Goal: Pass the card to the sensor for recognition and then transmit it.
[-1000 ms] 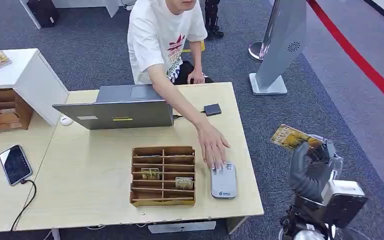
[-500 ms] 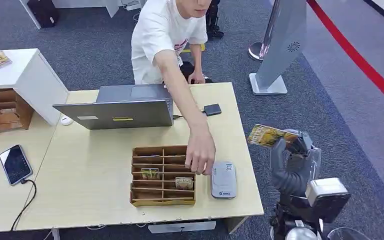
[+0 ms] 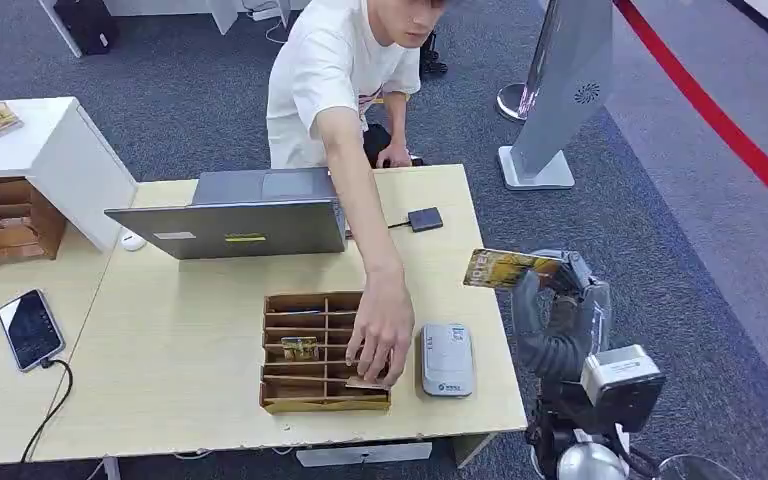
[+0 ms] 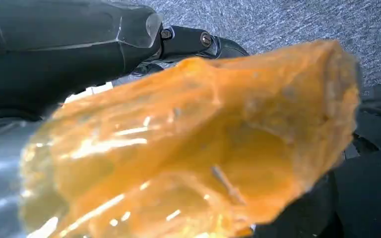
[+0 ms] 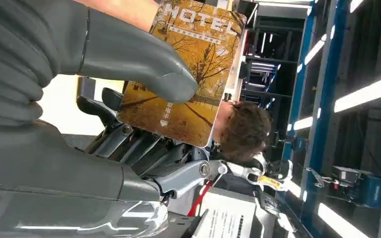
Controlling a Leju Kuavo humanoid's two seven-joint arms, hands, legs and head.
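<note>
While the table carries the work items, a person at 12 o'clock leans over it, one hand reaching down into the wooden organizer at centre. Laptop stands at 11 o'clock of the organizer. Sensor, a grey flat unit, lies just beside the organizer at its 3 o'clock. Right hand is raised off the table edge, at 2 o'clock of the sensor, grasping the card between thumb and fingers; the card is yellow, printed "HOTEL", held roughly level above the table's right edge. Left hand state: cannot tell; left wrist view shows a blurred orange mass.
</note>
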